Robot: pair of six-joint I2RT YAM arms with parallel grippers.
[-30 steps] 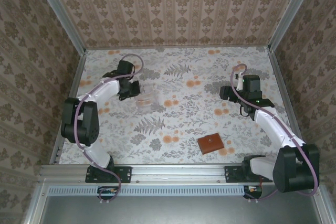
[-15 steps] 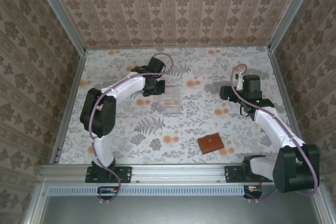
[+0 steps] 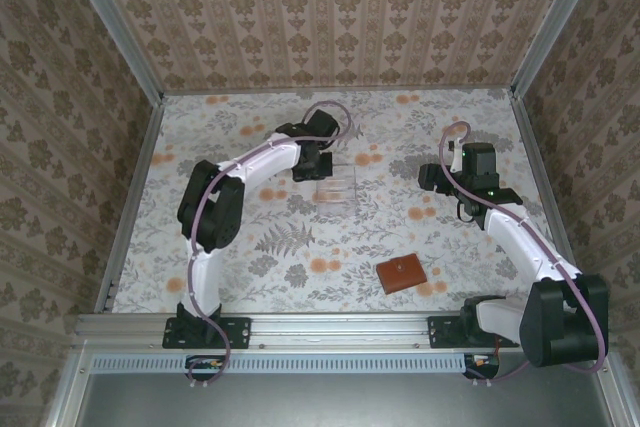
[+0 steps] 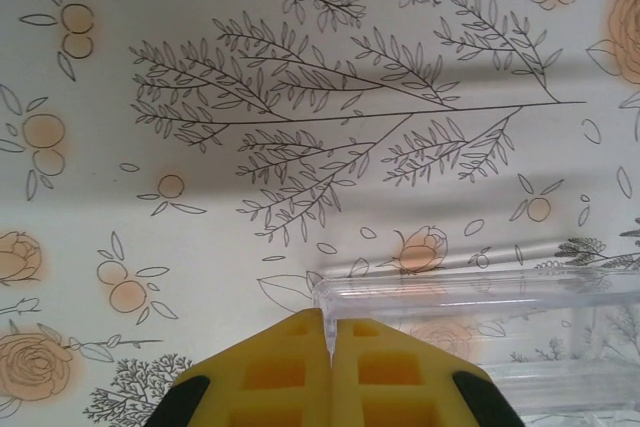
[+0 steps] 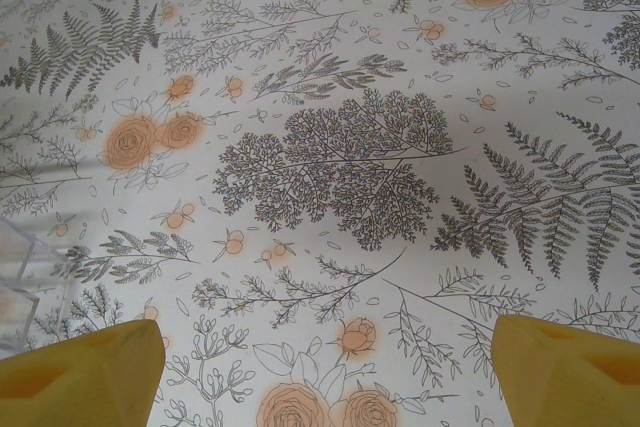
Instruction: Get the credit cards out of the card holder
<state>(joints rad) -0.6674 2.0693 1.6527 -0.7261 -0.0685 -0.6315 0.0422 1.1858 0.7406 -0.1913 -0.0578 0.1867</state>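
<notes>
— Two tools; which do we take first?
— We start with the left tool. In its wrist view we see its yellow fingers pressed together at the bottom of the frame, with the thin wall of the clear plastic box pinched in the seam between them.
— And from above?
— From above we find that box in the upper middle of the frame, resting on the flowered table at the end of the left arm, which bends in from the lower left.
— What about the right tool?
— Its jaws stand wide apart. We see one yellow finger in each bottom corner of its wrist view, with patterned table between them. A corner of the clear box shows at the left edge of that frame.
— Where do we see the card holder?
— Lower right of centre in the overhead frame. It lies flat on the table, reddish-brown, stud facing up, well apart from both tools and from the box.
</notes>
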